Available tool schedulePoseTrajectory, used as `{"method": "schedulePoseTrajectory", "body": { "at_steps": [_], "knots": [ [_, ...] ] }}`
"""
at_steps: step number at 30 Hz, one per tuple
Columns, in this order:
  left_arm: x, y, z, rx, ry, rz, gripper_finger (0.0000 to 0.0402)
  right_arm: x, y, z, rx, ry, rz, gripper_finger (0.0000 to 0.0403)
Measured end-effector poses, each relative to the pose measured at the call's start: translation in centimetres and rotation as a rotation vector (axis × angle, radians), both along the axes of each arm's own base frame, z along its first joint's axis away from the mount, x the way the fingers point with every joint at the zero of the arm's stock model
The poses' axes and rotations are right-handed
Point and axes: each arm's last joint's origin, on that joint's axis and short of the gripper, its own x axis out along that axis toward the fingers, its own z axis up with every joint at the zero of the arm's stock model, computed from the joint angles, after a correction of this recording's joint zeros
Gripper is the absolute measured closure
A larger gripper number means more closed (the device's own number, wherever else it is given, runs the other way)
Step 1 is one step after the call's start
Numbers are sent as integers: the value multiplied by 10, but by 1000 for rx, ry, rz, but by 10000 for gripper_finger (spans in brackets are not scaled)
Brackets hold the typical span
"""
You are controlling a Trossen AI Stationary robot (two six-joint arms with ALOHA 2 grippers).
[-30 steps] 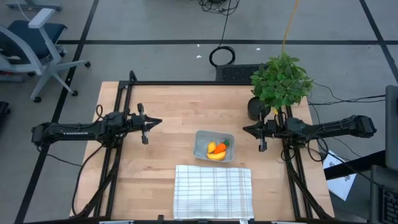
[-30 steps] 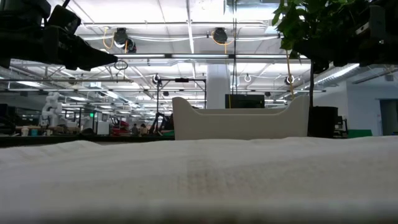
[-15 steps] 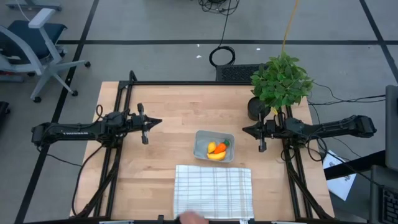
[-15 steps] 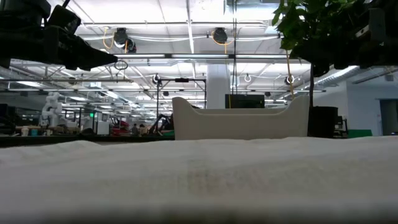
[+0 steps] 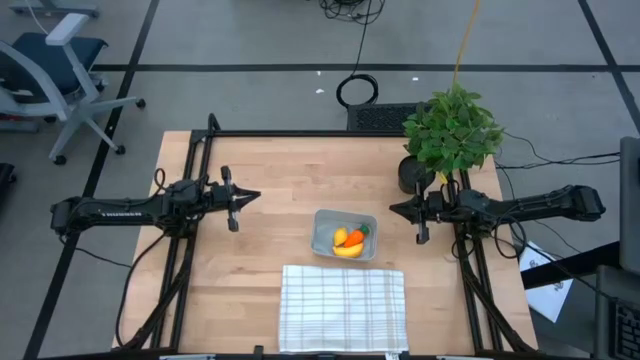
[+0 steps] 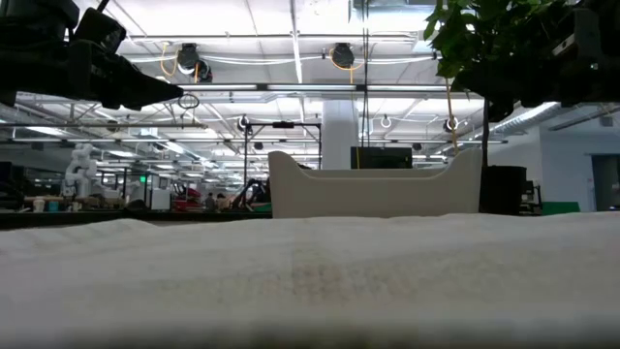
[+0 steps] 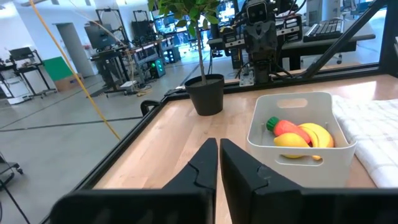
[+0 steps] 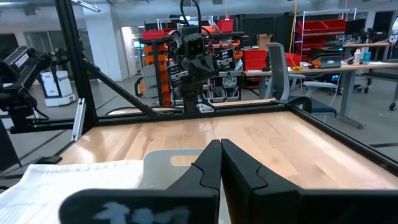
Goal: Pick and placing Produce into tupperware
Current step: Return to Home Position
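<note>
The tupperware (image 5: 345, 233) stands on the table's middle, a pale squarish tub, also seen in the left wrist view (image 7: 298, 134) and the low view (image 6: 373, 189). Inside it lie the orange carrot (image 5: 355, 237) with green top, the curved yellow banana (image 5: 348, 250) and the small yellow fruit (image 5: 340, 238); the left wrist view shows the carrot (image 7: 291, 128) and the banana (image 7: 317, 134). My left gripper (image 5: 252, 197) hovers shut to the tub's left, above the table. My right gripper (image 5: 395, 209) hovers shut to the tub's right.
A white checked cloth (image 5: 343, 307) lies flat at the near edge, just in front of the tub. A leafy potted plant (image 5: 450, 130) stands at the far right corner, close behind my right arm. Bare wood (image 5: 270, 170) stretches across the far left part of the table.
Both arms have kept still. Half a second ago a pale shape, perhaps a hand, showed at the near edge below the cloth; it is gone now.
</note>
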Motion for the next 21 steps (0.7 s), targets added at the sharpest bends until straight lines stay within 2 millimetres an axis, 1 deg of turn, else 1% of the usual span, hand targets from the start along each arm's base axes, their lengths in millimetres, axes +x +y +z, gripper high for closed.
{"method": "schedulePoseTrajectory", "body": {
  "at_steps": [8,17,21],
  "knots": [
    [0,0,0,0,0,0,400,0,0,0,-5,1,0,403],
    [0,0,0,0,0,0,375,0,0,0,-4,0,0,403],
    [0,0,0,0,0,0,376,0,0,0,-4,0,0,403]
  ]
}}
